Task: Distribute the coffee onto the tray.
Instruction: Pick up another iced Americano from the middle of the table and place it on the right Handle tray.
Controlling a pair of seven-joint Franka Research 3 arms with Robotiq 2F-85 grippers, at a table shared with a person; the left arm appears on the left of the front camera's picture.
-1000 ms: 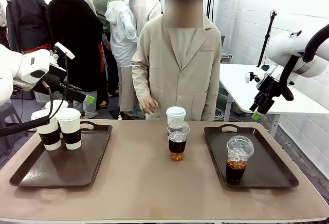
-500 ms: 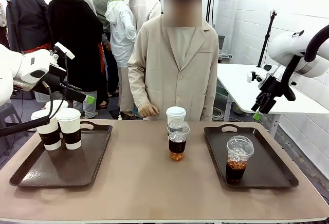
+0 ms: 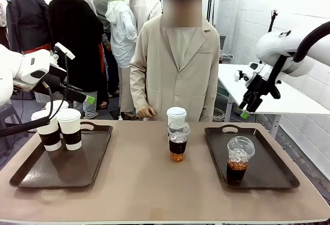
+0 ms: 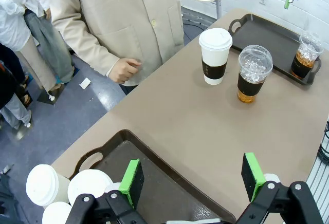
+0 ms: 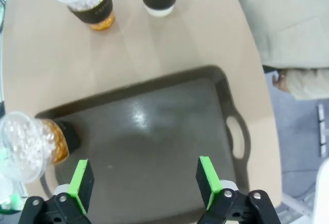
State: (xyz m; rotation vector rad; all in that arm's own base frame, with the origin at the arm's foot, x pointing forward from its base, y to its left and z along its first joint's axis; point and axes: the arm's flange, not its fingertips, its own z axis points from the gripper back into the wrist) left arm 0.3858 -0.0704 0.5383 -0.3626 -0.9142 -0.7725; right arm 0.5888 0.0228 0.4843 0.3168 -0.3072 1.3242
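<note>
left gripper [image 3: 88, 99]: in the air over the far-left part of the table [image 3: 139, 183], above the far edge of the left tray [image 3: 31, 176]. Released, pads spread wide, nothing between them. Its wrist view agrees: both green pads are clear, looking down at the tray's handle end and the table beyond.

left tray: two paper cups [image 3: 69, 128] stand side by side in the far-left corner, upright, lids on. A third lid [image 3: 55, 105] shows just behind them; can't tell if that cup stands on the tray.

Middle, on the table between the trays: mid paper cup [image 3: 176, 117] on the far side, mid iced cup [image 3: 178, 142] just in front of it on the robot's side. They overlap from the front; the left wrist view shows them just beside each other with a small gap. Both upright, neither on a tray.

person [image 3: 178, 65] in a beige coat stands at the far edge, centre. One hand [image 3: 145, 111] is loosely curled at the table edge, near the mid paper cup but apart from it.

right tray [image 3: 268, 176]: right iced cup [image 3: 239, 159] stands upright on it, toward the tray's left side. The handle [image 3: 230, 129] is at the far end.

right gripper [image 3: 243, 112]: in the air above the right tray's far end, angled down, released, holding nothing. Its wrist view shows the pads wide apart over the tray floor, the right iced cup at the picture's left edge, and both mid cups at the top, past the tray rim.
</note>
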